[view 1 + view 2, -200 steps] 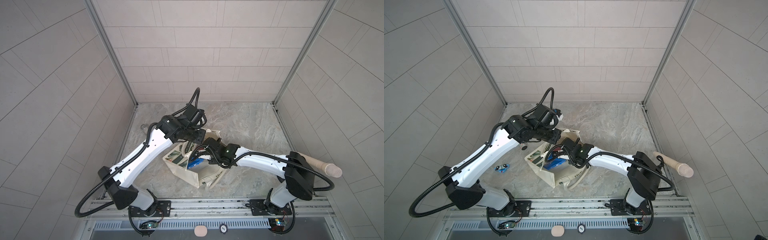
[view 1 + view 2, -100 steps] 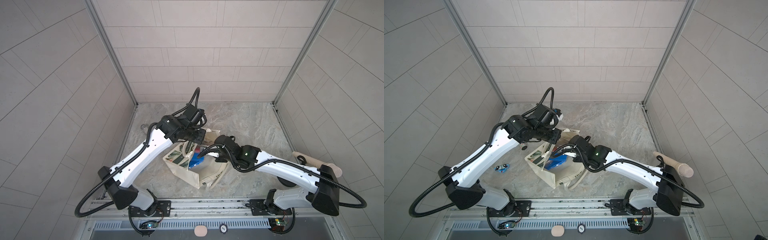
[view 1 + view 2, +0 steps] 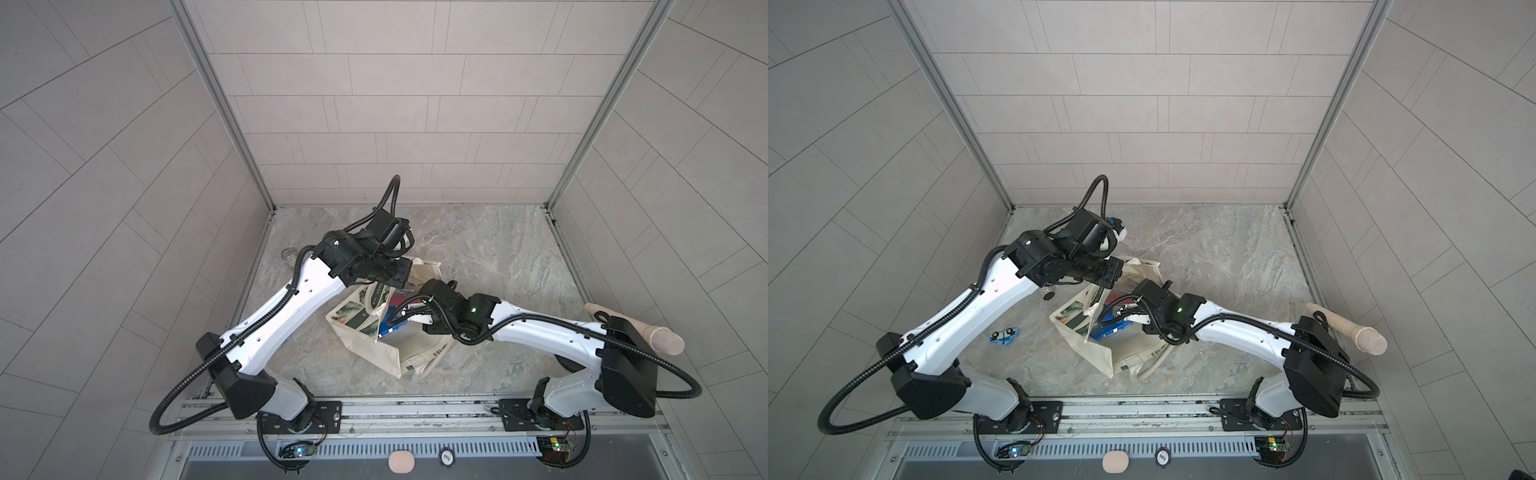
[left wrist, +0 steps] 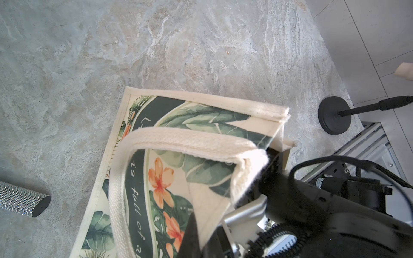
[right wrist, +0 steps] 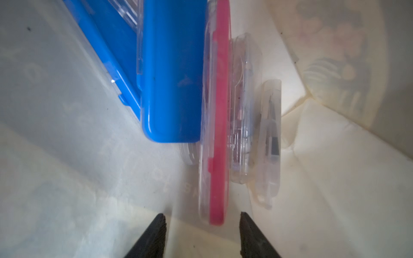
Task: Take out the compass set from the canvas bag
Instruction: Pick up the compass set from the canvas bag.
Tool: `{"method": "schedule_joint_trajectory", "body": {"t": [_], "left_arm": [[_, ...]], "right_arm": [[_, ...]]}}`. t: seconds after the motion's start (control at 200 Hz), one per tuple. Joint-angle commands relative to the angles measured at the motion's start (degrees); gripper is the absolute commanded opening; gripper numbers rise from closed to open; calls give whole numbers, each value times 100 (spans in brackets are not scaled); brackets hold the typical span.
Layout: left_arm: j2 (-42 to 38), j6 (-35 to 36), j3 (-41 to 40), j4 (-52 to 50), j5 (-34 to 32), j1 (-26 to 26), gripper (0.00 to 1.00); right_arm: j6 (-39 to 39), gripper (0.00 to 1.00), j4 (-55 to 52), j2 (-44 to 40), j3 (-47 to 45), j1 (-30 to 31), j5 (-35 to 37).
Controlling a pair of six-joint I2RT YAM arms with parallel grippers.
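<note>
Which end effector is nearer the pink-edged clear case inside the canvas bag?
Right. The right end effector is inside the canvas bag, jaws apart at the end of the pink-edged clear case. The left end effector is outside, shut on the bag's top edge.

canvas bag point(image 3: 374, 353): mid-table | cases point(image 5: 172, 73): inside bag | toy point(image 3: 1003, 336), perhaps a car: left of bag

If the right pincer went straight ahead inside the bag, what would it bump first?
Most likely the clear case with the pink edge, lined up right in front of the open right pincer. The blue case sits beside it. Depth is blurry.
</note>
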Motion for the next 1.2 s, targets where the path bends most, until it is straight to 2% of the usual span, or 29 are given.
{"method": "schedule_joint_trajectory", "body": {"t": [0.0,0.185,0.33,0.666,0.896,1.196], "left_arm": [[-42,-57,114,129,36,-9,0],[-51,-60,107,120,64,-11,0],[-43,-72,133,110,97,-12,0],[-24,-62,142,127,99,-13,0],[-33,-53,124,93,48,-13,0],[-12,-28,106,87,18,-5,0]], "right_arm": [[-34,54,98,245,252,-14,83],[-61,50,182,597,474,-14,228],[-76,37,197,663,529,-3,365],[-85,19,310,263,350,-6,372],[-87,13,222,31,347,3,281],[-263,17,-194,-841,74,71,62]]}}
